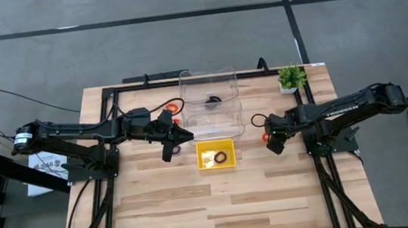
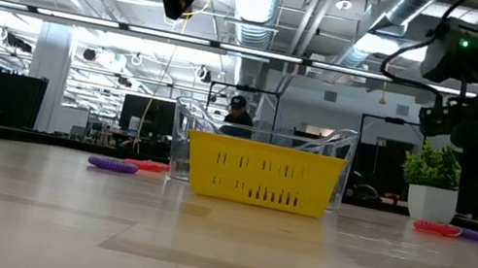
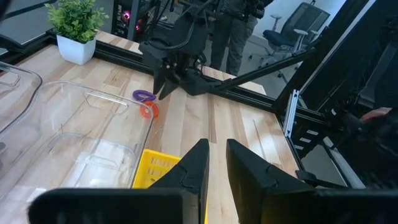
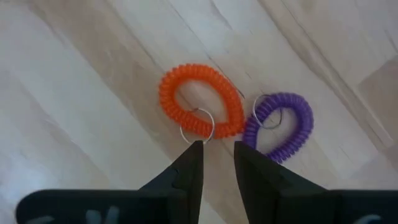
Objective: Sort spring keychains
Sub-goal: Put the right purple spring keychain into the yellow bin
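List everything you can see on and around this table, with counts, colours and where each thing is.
Loose spring keychains: five; orange keychain and purple keychain side by side under the right gripper; another purple one and two orange-red ones on the left arm's side of the clear bin.
Binned spring keychains: two, black; one in the clear bin, one in the yellow tray.
Clear bin: one, table centre.
Yellow tray: one, just in front of the bin.
Potted plant: one, green, white pot, far corner.
Table: one, light wood.
Person: one, beyond the table.
Left gripper: open, empty, raised beside the bin.
Right gripper: open, above the orange keychain.
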### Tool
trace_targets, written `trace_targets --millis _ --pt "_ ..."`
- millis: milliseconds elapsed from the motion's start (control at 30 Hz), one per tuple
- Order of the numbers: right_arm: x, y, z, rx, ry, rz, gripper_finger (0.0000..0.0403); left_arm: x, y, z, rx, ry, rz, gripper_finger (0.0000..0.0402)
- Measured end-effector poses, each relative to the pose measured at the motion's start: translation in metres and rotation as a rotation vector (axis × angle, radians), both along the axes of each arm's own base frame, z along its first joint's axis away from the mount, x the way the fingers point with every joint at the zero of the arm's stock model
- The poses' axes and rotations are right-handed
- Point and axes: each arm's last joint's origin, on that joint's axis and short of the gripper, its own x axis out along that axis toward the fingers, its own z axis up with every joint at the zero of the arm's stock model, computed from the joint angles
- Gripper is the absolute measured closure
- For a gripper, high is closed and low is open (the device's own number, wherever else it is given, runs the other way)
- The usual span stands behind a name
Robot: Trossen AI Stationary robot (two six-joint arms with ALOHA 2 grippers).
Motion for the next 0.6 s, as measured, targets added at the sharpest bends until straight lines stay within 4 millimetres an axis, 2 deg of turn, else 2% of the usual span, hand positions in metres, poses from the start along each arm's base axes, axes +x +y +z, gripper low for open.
trace_targets --millis 267,600 --pt "-0.003 0.0 -0.005 -0.007 0.008 -0.01 0.0324 0.0 0.0 0.0 0.0 0.0 0.0 0.0348" --pt "-0.015 0.0 -0.022 0.003 0.052 -0.086 0.0324 0.0 0.0 0.0 0.0 0.0 0.0 0.0348"
